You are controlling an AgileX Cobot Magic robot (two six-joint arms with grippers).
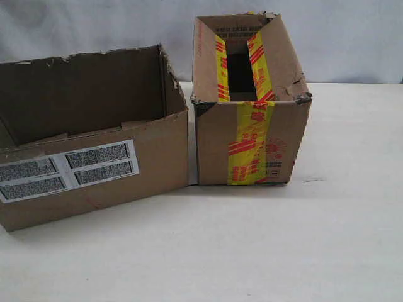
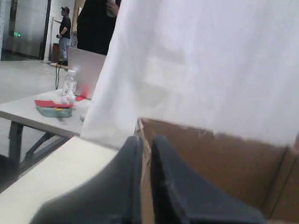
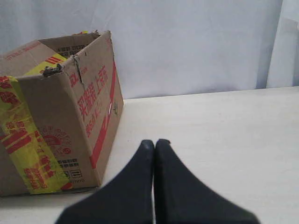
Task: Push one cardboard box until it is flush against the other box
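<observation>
1. Where the left wrist camera looks along its arm, we see the left gripper (image 2: 146, 141) with its two dark fingers drawn close together. A thin strip of brown card shows between them, and we cannot tell whether they pinch the wall or only stand in front of it.
2. Just past those fingers rises a corner of the cardboard box (image 2: 210, 158), its torn rim set against a white cloth (image 2: 201, 60).
3. Our right gripper (image 3: 151, 143) has its fingers pressed together with nothing between them. It sits low over the table (image 3: 224, 140), to the near right of the other box (image 3: 51, 116) and apart from it.
4. From the exterior camera, the cardboard box stands open-topped on the left and runs off the left edge. A white label (image 1: 69, 168) with grey speckled patches sits on its near face.
5. The other box stands just to its right, with a yellow-and-red tape strip (image 1: 249, 148) over its top and near face.
6. Between their near lower corners a sliver of table shows, so the two are not yet flush.
</observation>
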